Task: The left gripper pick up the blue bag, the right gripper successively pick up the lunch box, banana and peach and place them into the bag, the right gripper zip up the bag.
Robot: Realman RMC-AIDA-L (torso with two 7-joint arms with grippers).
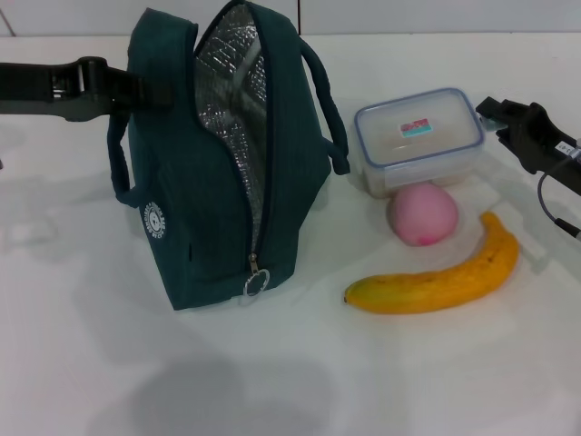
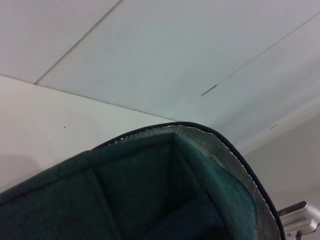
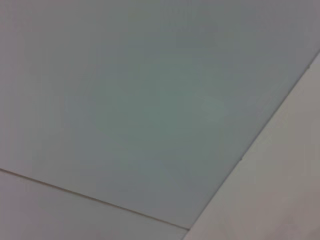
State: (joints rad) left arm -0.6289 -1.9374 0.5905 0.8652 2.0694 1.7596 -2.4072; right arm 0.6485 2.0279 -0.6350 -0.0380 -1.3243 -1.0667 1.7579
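Note:
The blue bag stands upright on the white table with its zipper undone and its silver lining showing. My left gripper reaches in from the left and is shut on the bag's upper left edge; the left wrist view shows the bag's rim close up. To the right of the bag sits the lunch box, with the peach in front of it and the banana nearer still. My right gripper is closing on the right end of the lunch box.
The metal ring pull hangs at the low end of the bag's zipper. One loop handle sticks out toward the lunch box. A cable trails from the right arm. Only wall panels and part of the white table show in the right wrist view.

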